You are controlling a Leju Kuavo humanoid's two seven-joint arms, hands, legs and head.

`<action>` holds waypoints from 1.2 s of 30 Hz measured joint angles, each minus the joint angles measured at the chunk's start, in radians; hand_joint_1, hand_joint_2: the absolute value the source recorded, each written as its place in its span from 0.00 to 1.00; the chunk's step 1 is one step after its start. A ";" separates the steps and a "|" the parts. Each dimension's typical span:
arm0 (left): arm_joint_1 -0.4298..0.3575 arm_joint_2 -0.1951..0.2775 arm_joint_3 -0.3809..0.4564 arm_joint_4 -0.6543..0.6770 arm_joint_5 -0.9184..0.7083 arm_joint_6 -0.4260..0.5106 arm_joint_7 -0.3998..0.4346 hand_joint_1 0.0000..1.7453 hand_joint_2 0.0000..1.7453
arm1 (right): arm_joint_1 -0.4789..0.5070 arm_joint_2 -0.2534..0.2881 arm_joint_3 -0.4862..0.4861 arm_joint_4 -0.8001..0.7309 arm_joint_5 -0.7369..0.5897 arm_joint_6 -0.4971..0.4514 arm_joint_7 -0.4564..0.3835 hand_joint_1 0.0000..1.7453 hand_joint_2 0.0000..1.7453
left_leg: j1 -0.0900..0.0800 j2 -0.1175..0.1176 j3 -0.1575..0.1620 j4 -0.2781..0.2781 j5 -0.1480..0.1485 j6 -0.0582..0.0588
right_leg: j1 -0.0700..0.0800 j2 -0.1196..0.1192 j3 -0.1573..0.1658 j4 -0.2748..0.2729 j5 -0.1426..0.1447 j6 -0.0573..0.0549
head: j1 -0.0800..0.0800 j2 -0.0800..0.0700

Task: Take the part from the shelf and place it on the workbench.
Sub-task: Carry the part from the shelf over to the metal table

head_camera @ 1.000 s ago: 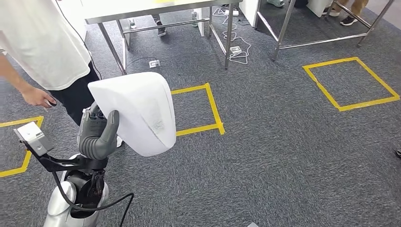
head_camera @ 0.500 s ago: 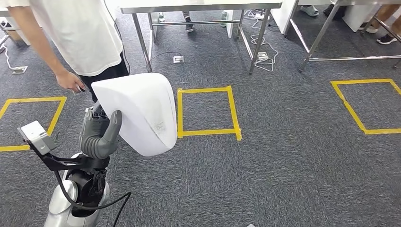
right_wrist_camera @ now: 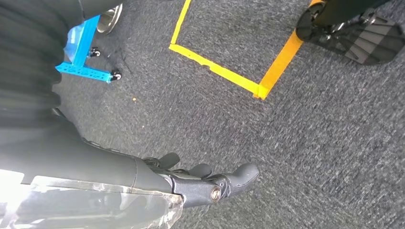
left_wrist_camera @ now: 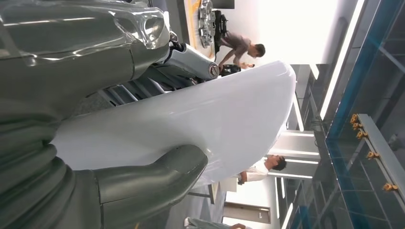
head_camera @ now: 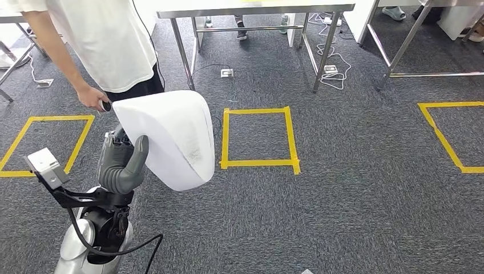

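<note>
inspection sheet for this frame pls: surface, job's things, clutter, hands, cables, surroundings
Surface: grey carpet with yellow tape squares; metal table ahead, top mostly cut off by the frame.
Job's things: white part held up off the floor by the left hand, thumb across its near face.
Clutter: nothing seen on the carpet in front of the robot.
Hands: left hand grips the part; right hand hangs over the carpet holding nothing, fingers loosely extended.
Cables: white cords and power strip under the table; black cable along the left arm.
Surroundings: person in white shirt close beside the part; blue wheeled frame near the robot.
</note>
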 joint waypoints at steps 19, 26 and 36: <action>-0.003 -0.002 -0.004 -0.001 0.000 -0.001 0.000 1.00 1.00 | 0.011 -0.001 -0.017 -0.003 -0.004 -0.003 0.001 0.00 1.00 | -0.010 -0.010 0.146 -0.295 0.143 0.056 | -0.003 -0.008 -0.065 0.127 -0.046 0.055 | 0.003 0.000; -0.002 -0.002 -0.004 -0.001 0.000 -0.001 0.000 1.00 1.00 | 0.010 0.000 -0.018 -0.003 -0.004 -0.003 0.001 0.00 1.00 | -0.007 -0.011 0.137 -0.258 0.110 0.021 | -0.001 -0.005 0.009 -0.014 0.005 0.018 | 0.001 0.000; -0.003 0.000 -0.004 0.000 0.000 -0.002 -0.001 1.00 1.00 | 0.011 0.003 -0.025 -0.006 -0.002 -0.006 0.004 0.00 1.00 | -0.007 0.005 0.107 -0.220 0.125 0.033 | 0.009 -0.004 0.027 -0.016 -0.005 0.005 | -0.001 0.000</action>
